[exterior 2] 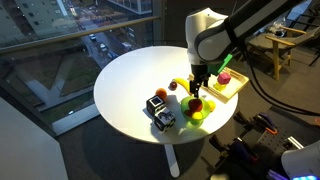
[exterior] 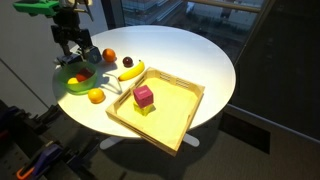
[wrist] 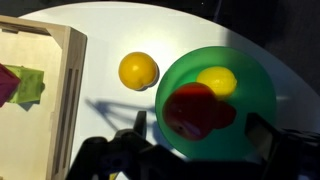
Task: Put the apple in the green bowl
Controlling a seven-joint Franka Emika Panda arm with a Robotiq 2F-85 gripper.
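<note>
gripper (wrist: pixel 200 122) open, jaws spread either side of apple (wrist: pixel 196 108) in bowl (wrist: pixel 258 80). table (exterior: pixel 190 55) round, white, brightly lit, carrying a tray (exterior: pixel 172 118). tall windows (exterior 2: pixel 50 35) alongside, street (exterior 2: pixel 97 45) visible below.

In an exterior view the arm (exterior 2: pixel 215 35) comes in from upper right of frame, white wrist section bent downward, gripper (exterior 2: pixel 198 92) pointing approx. straight down at centre-right. In an exterior view the gripper (exterior: pixel 76 58) sits upper left, dark body vertical. Wrist view: gripper (wrist: pixel 200 135) along bottom edge, jaws spread wide; fingers (wrist: pixel 262 132) dark & blurry, lower left & lower right.
</note>
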